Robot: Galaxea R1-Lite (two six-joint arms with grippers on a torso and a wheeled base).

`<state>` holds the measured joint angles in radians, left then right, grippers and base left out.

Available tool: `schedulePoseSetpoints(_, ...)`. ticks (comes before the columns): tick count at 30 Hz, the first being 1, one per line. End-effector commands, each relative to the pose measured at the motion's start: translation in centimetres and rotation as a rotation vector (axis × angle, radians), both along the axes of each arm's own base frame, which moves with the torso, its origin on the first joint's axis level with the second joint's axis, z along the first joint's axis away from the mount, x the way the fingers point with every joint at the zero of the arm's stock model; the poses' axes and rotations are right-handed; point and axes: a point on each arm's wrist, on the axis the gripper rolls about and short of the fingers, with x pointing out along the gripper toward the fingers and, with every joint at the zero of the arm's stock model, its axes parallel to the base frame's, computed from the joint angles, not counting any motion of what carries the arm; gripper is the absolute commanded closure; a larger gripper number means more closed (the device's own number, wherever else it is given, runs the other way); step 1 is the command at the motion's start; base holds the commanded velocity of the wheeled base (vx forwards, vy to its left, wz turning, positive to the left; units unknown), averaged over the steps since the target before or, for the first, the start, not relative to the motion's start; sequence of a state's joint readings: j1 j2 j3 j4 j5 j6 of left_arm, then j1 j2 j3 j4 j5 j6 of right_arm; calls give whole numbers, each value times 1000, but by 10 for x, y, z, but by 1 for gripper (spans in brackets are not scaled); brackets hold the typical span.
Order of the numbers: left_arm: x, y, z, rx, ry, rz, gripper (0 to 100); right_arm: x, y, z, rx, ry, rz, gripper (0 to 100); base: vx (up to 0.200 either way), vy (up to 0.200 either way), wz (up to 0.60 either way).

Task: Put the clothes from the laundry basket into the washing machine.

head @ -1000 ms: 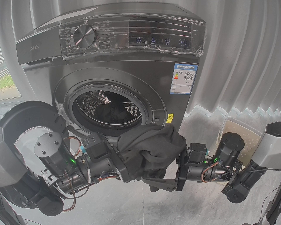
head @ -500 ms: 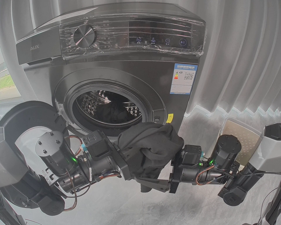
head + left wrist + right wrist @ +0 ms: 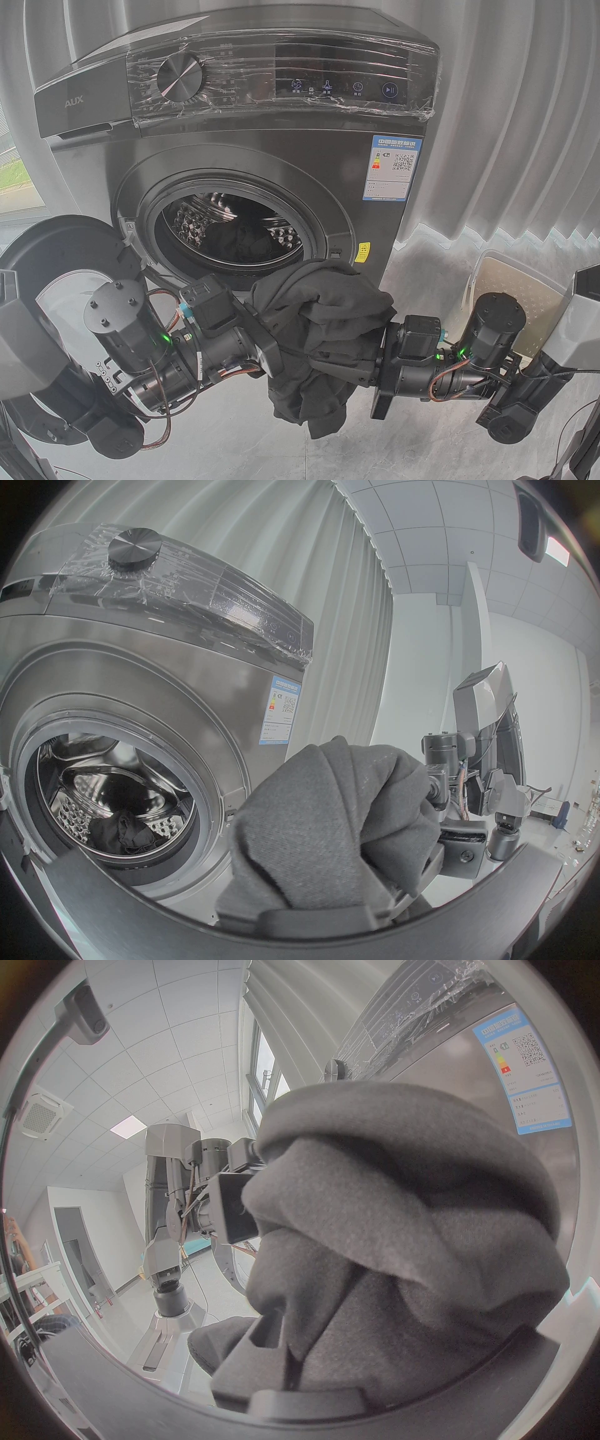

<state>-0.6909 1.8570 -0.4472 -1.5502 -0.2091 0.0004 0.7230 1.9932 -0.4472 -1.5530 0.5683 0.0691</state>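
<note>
Grey garment point(image 3: 325, 306) hangs clenched by both left gripper point(image 3: 284, 340) and right gripper point(image 3: 340, 369) before the washing machine point(image 3: 250, 144); its drum point(image 3: 187, 222) holds dark cloth point(image 3: 240, 240).

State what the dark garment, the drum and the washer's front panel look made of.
Dark garment: soft matte knit, probably cotton fleece; it folds thickly.
Drum: shiny perforated steel, by its glints.
Front panel: grey brushed-looking metal, or painted.

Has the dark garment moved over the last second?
Yes. The dark garment has sagged: its loose end hangs farther below the washing machine's door opening, while its top stays by the yellow sticker.
</note>
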Motion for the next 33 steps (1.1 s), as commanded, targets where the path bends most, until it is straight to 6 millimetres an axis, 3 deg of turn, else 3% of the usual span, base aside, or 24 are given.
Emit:
schedulePoseSetpoints(1,2,-2,-4,8,11,-1,100,-8,-6,6,5,-6,3,100,0,0,0)
schedulePoseSetpoints(11,-1,-2,-6,3,34,-11,100,-10,-8,8,9,-10,2,100,0,0,0)
schedulePoseSetpoints(12,-1,-2,-6,3,34,-11,0,-10,-8,8,8,-9,2,100,0,0,0)
schedulePoseSetpoints(20,-7,-2,-3,-28,60,-28,0,-10,-12,4,-6,6,-12,100,0,0,0)
schedulePoseSetpoints(33,-33,18,-7,12,101,-113,0,-8,-17,3,-10,10,-29,100,0,0,0)
